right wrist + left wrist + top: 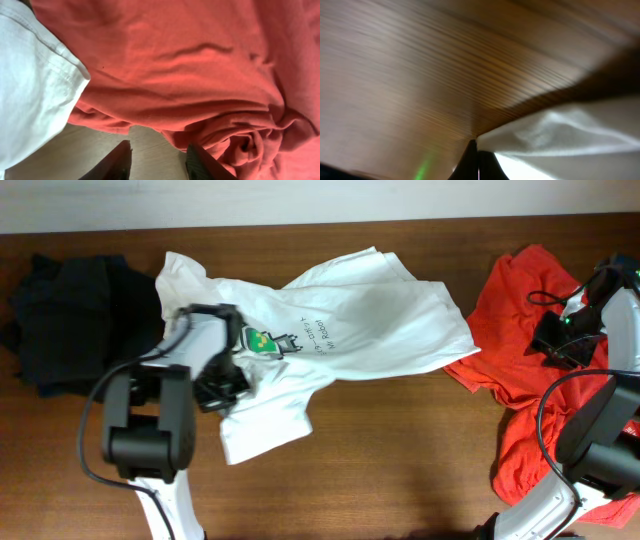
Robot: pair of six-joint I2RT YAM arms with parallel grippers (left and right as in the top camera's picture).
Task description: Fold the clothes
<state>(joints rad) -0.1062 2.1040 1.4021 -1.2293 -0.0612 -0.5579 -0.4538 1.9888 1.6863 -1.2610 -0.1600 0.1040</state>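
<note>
The white T-shirt (340, 320) lies crumpled across the middle of the table, with its green-and-black print and dark text facing up. My left gripper (222, 385) is at the shirt's lower left part. In the left wrist view its fingers (477, 160) are pressed together on an edge of the white cloth (560, 135), above the wood. My right gripper (560, 340) is open over the orange-red T-shirt (525, 300) at the right. In the right wrist view its fingers (157, 160) are apart and empty above bare table, with the white shirt's sleeve (30, 85) at the left.
A pile of dark navy-black garments (75, 320) lies at the far left. The orange-red T-shirt (200, 65) spreads along the table's right side down to the front edge. Both arm bases stand at the front of the wooden table (400, 460).
</note>
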